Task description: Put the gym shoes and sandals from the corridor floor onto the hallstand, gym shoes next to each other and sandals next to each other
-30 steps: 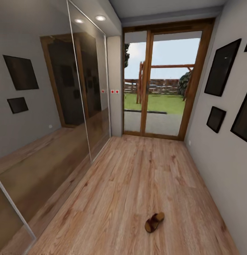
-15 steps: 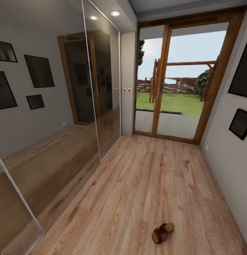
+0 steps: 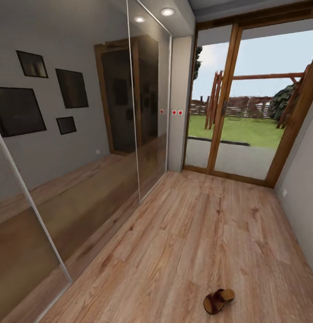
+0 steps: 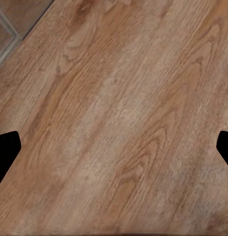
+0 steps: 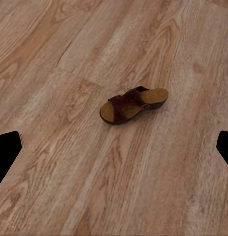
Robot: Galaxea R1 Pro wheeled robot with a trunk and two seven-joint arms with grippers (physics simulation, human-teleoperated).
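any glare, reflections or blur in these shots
Head view: the mirrored wardrobe doors reflect picture frames and ceiling spotlights; straight lines bow at the edges. Right wrist view: the sandal is slightly soft, with faint shadow. Left wrist view: evenly lit floor.

One sandal (image 3: 218, 301) lies on the corridor floor (image 3: 196, 233), near and slightly right of centre, apart from both walls. Mirrored sliding wardrobe doors (image 3: 84, 148) run along the left side from near to far. A glazed door (image 3: 239, 107) closes the far end, with lawn and a fence behind it. The right wall (image 3: 304, 193) borders the floor on the right. In the right wrist view the sandal (image 5: 134, 104) rests alone on the planks (image 5: 70, 172).
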